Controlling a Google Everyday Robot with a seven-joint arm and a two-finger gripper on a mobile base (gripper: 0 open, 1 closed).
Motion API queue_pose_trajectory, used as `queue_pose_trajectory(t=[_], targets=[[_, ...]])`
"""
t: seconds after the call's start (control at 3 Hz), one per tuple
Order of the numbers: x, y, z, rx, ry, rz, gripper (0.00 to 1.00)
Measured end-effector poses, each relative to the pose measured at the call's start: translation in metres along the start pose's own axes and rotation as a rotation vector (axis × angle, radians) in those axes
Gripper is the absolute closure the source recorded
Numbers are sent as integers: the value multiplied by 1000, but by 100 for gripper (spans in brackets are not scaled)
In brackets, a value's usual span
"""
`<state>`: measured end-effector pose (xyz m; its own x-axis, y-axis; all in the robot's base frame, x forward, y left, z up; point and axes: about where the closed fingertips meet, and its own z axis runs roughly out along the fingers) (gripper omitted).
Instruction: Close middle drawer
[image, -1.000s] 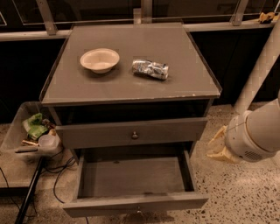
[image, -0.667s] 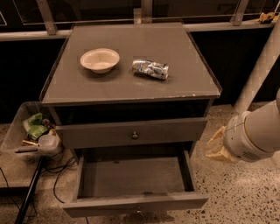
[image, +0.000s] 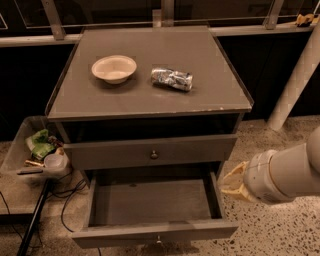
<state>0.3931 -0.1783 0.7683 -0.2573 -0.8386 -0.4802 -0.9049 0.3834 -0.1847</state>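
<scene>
No text, label, brand or number I can read anywhere. Crumpled silver can (image: 172, 79) on the cabinet top (image: 150, 102): shiny, creased, nothing legible. White bowl (image: 114, 68) beside it: plain. Middle drawer (image: 110, 154) front: plain grey, one knob. Bottom drawer (image: 115, 235), pulled out: plain front. My gripper (image: 231, 183), low at right just beside that pulled-out drawer's right side: pale, no marking I can make out. Green wrapper (image: 39, 144) in the clear bin (image: 22, 124) at left: nothing legible.
</scene>
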Motion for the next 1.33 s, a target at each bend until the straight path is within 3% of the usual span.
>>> queue_pose_trajectory(t=[0.33, 0.67, 1.0, 1.33], targets=[[3, 10, 35, 23, -138, 58, 100], [28, 33, 92, 17, -177, 78, 100], [27, 34, 92, 16, -176, 74, 100], [39, 58, 120, -44, -139, 70, 100]])
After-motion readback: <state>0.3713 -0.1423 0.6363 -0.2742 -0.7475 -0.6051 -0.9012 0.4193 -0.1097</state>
